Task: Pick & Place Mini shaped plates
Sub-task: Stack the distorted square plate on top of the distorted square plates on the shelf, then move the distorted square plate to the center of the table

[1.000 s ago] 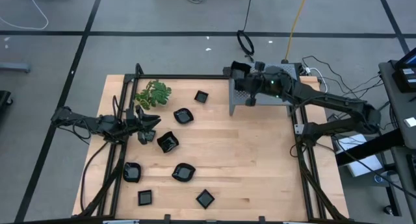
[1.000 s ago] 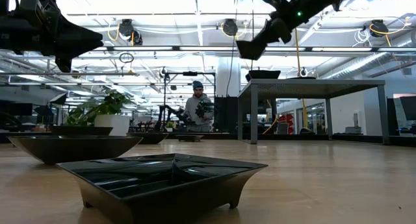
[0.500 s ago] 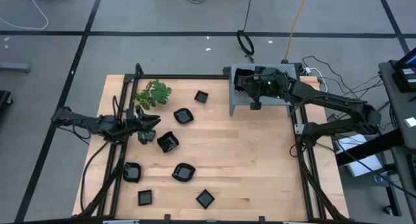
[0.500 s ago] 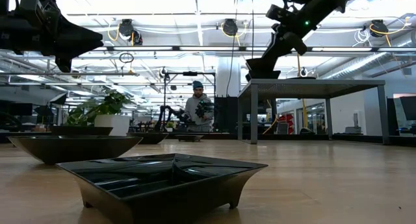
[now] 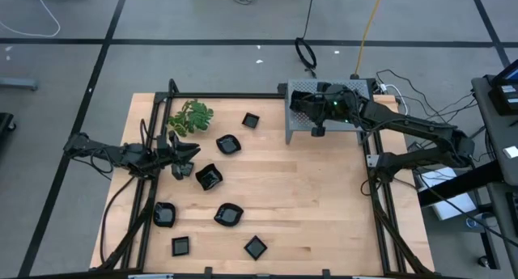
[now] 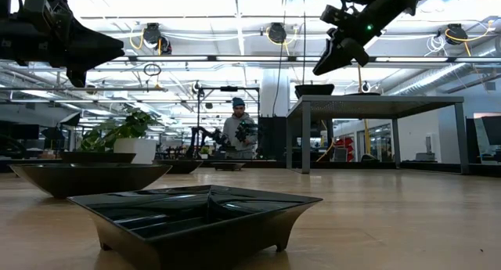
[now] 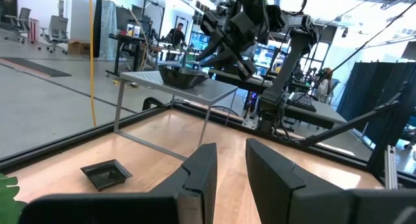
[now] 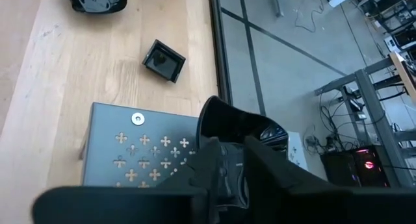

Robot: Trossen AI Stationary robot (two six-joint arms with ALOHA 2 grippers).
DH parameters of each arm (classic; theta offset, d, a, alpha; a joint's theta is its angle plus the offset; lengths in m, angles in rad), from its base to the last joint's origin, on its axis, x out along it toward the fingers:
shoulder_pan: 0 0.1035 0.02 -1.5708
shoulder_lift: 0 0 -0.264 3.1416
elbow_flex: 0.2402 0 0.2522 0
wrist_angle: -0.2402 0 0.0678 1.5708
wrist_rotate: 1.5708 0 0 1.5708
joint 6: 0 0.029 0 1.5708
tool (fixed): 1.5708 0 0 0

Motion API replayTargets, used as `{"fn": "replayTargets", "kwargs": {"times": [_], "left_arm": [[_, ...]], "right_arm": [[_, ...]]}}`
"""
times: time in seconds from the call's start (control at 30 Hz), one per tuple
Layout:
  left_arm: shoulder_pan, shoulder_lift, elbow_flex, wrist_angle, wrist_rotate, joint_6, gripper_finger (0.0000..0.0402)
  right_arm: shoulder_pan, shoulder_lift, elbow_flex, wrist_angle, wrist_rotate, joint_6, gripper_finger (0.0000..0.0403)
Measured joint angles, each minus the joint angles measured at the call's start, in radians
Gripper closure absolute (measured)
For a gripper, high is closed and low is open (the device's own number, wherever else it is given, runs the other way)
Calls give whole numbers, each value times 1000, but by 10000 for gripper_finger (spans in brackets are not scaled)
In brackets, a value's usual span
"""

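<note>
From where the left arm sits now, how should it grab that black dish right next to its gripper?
Take the rounded plate by its raised rim, coming straight down from above. It sits flat and upright on the table, so the thin flared edge is the only part the fingers can close on. The near edge, beside the left gripper, looks easiest.

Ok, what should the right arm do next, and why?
Probably lift clear and swing toward the small square plate, the one lying nearest. The right gripper hangs open above the grey perforated box, and a black plate sits on the box top, apart from the fingers, so that placement looks done. The left gripper waits near the table's left edge.
</note>
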Motion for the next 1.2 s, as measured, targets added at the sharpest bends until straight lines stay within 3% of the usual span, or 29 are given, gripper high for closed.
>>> {"fn": "replayTargets", "kwargs": {"times": [0.23, 0.53, 0.73, 0.87, 1.0, 1.2], "left_arm": [[0, 0, 0, 0, 0, 0, 316], [0, 0, 0, 0, 0, 0, 316], [0, 0, 0, 0, 0, 0, 316], [0, 0, 0, 0, 0, 0, 316], [0, 0, 0, 7, 0, 21, 316], [0, 0, 0, 165, -5, 103, 316]], "right_arm": [[0, -12, 0, 50, 7, 0, 298], [2, -100, 0, 453, 2, 78, 282], [2, -156, 0, 730, 0, 247, 288], [2, -181, 0, 819, -11, 431, 287], [2, -196, 0, 824, -127, 612, 287], [2, -197, 0, 823, -428, 843, 287]]}}
